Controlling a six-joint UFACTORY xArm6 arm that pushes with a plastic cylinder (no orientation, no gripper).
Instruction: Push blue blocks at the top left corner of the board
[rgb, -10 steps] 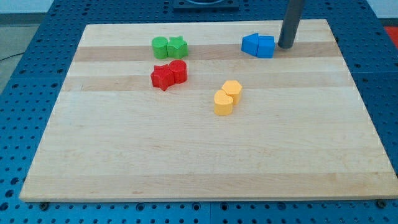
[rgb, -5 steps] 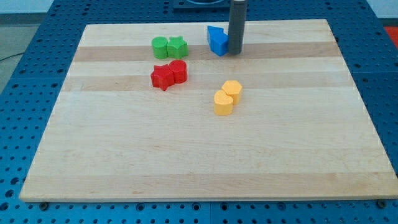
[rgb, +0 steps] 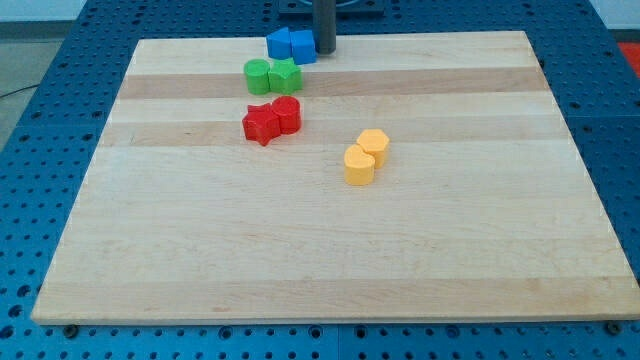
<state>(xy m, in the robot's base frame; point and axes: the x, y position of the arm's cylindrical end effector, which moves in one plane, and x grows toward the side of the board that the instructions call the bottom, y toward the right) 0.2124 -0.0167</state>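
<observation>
Two blue blocks (rgb: 291, 45) sit side by side at the board's top edge, a little left of centre. My tip (rgb: 326, 52) touches their right side; the dark rod rises out of the view's top. The blue blocks lie just above the green pair. The board's top left corner (rgb: 150, 50) is further to the view's left.
A green cylinder (rgb: 258, 76) and green star (rgb: 285, 75) sit just below the blue blocks. A red star (rgb: 261, 124) and red cylinder (rgb: 286, 113) lie below those. Two yellow blocks (rgb: 365, 157) sit near the board's middle.
My tip has swept from the board's upper right to the left along the top edge, pushing the two blue blocks with it. The other blocks have not moved.
</observation>
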